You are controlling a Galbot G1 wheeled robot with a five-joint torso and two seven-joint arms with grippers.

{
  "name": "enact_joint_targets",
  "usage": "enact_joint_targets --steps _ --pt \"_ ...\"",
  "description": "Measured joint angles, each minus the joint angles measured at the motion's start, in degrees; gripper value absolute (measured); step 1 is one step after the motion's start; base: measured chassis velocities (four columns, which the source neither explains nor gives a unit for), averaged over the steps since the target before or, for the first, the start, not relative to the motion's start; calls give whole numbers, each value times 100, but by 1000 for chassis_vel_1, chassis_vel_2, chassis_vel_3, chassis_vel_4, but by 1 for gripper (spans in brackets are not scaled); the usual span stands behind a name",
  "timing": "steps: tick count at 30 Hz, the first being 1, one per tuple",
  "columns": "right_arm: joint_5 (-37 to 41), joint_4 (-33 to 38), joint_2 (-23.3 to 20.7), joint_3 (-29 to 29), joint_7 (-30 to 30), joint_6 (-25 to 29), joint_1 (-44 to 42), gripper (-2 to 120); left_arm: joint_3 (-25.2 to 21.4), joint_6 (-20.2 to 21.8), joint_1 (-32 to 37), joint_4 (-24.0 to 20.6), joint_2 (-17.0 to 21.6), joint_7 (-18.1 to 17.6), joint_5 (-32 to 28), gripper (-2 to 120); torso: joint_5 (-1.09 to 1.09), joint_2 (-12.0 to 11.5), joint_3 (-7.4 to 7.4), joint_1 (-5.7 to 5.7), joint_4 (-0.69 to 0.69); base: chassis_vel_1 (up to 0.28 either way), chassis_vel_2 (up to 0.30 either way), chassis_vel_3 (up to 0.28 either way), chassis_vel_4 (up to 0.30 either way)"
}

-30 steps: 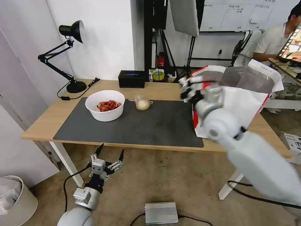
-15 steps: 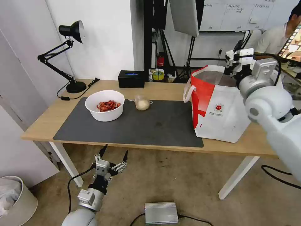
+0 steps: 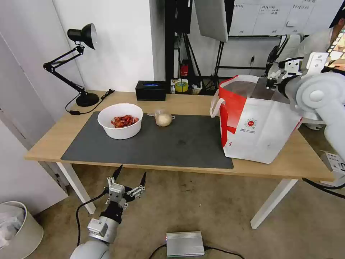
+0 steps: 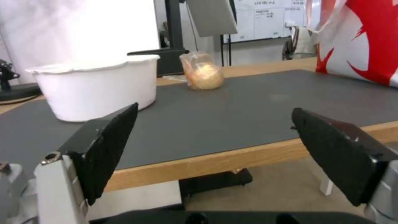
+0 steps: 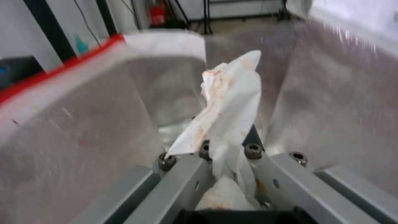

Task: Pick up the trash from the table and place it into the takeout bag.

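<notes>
On the dark mat (image 3: 172, 144) of the table (image 3: 50, 140) stand a white bowl (image 3: 120, 120) of red shells and a clear cup (image 3: 163, 118) with a beige lump. The takeout bag (image 3: 255, 122) stands open at the mat's right end. My right gripper (image 3: 274, 78) hangs over the bag's far right rim. The right wrist view shows the right gripper (image 5: 228, 149) shut on a crumpled white tissue (image 5: 230, 99) above the foil lining (image 5: 83, 130). My left gripper (image 3: 129, 180) is open below the table's front edge. From the left gripper (image 4: 214, 109) I see the bowl (image 4: 95, 87), cup (image 4: 203, 74) and bag (image 4: 365, 40).
A black desk lamp (image 3: 81, 64) and a black box (image 3: 151, 90) stand along the table's back edge. On the floor are a white bin (image 3: 14, 230) at the left and a silver box (image 3: 185, 244) in front of the table.
My right arm has swung from in front of the bag's left side up and rightward to over its far right rim. The left gripper has barely shifted.
</notes>
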Motion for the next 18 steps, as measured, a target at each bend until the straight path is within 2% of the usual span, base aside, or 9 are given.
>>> enact_joint_targets --steps 11,17,18 --pt "484 18 -55 -45 309 12 -157 1 89 3 -71 4 -30 3 5 100 0 0 0 0 0 0 0 0 0" --pt "723 -41 27 -21 393 44 1 24 57 9 -60 8 -22 3 1 100 0 0 0 0 0 0 0 0 0" --pt "723 -41 27 -21 393 44 1 24 57 9 -60 8 -22 3 1 100 0 0 0 0 0 0 0 0 0"
